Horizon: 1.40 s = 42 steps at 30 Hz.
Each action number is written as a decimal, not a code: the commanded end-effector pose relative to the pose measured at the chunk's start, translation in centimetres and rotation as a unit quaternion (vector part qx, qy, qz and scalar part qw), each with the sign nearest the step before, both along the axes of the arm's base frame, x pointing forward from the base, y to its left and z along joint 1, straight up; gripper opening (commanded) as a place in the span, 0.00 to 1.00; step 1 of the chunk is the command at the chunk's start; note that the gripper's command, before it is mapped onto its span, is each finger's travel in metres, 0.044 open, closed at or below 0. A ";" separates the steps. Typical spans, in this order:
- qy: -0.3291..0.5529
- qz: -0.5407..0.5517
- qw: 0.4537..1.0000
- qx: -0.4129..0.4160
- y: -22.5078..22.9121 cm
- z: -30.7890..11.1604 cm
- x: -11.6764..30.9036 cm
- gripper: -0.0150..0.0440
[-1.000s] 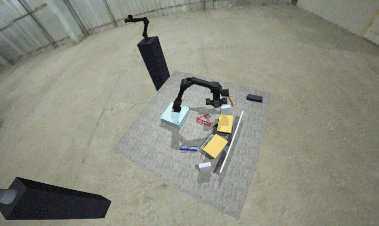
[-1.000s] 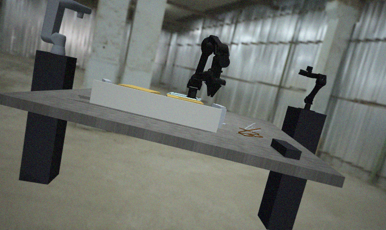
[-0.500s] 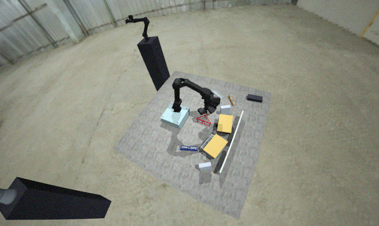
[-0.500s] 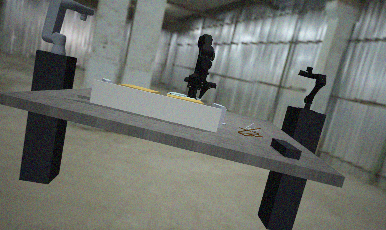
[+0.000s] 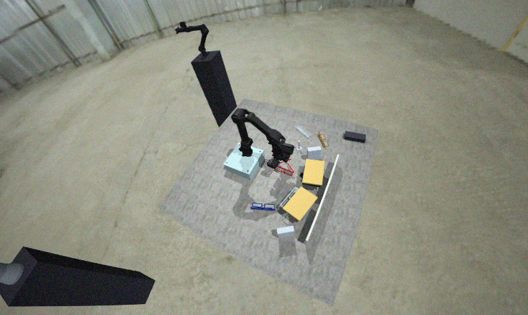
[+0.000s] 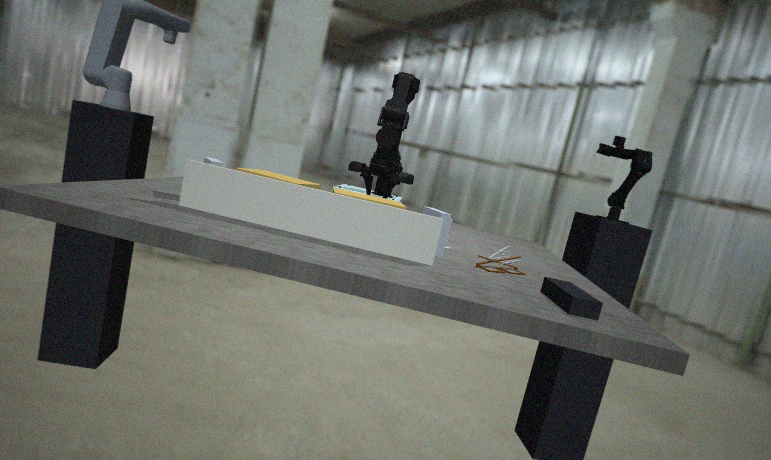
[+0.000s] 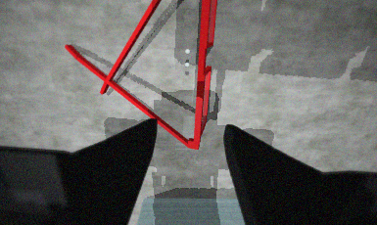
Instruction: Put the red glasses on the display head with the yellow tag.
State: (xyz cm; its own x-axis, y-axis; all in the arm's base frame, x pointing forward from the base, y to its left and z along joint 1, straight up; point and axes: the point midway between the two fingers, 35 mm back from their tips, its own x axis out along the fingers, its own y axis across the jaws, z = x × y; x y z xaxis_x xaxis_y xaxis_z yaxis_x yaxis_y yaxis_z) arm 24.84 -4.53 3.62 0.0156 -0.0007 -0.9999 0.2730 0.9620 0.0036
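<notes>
The red glasses (image 5: 293, 173) (image 7: 200, 93) lie on the grey table, temples folded inward and crossing in the wrist view. My gripper (image 5: 280, 159) (image 6: 377, 190) (image 7: 191, 128) is open and empty, pointing down over one hinge corner of the glasses. In the wrist view that corner shows between the two fingertips, with the left tip next to a temple; the exact height above is unclear. Two yellow-topped shapes, one nearer the arm's far side (image 5: 313, 172) and one lower in the view (image 5: 300, 203), stand beyond the glasses. The heads' faces and the yellow tag cannot be made out.
A long white wall (image 5: 323, 195) (image 6: 314, 211) stands behind the yellow tops. Pale blocks (image 5: 313, 150) (image 5: 285, 231) flank them. Blue glasses (image 5: 262, 209), orange glasses (image 5: 321, 138), pale glasses (image 5: 303, 131), a small peg stand (image 5: 298, 146) and a black box (image 5: 354, 136) (image 6: 571, 298) are around.
</notes>
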 end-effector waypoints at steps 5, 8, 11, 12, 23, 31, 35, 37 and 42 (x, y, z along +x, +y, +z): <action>-0.003 0.025 1.000 -0.002 -0.3 -0.2 -0.5 0.50; -0.003 0.025 1.000 -0.002 -0.3 -0.2 -0.5 0.46; -0.003 0.025 1.000 -0.002 -0.3 -0.2 -0.5 0.46; -0.003 0.025 1.000 -0.002 -0.3 -0.2 -0.5 0.46; -0.003 0.025 1.000 -0.002 -0.4 -1.1 -0.4 0.46; -0.003 0.025 1.000 -0.002 -0.6 -2.4 -0.3 0.46; -0.003 0.025 1.000 -0.002 -0.7 -3.1 -0.4 0.46; -0.003 0.025 1.000 -0.002 -0.7 -3.4 -0.4 0.46; -0.003 0.025 1.000 -0.002 -0.8 -4.3 -0.4 0.46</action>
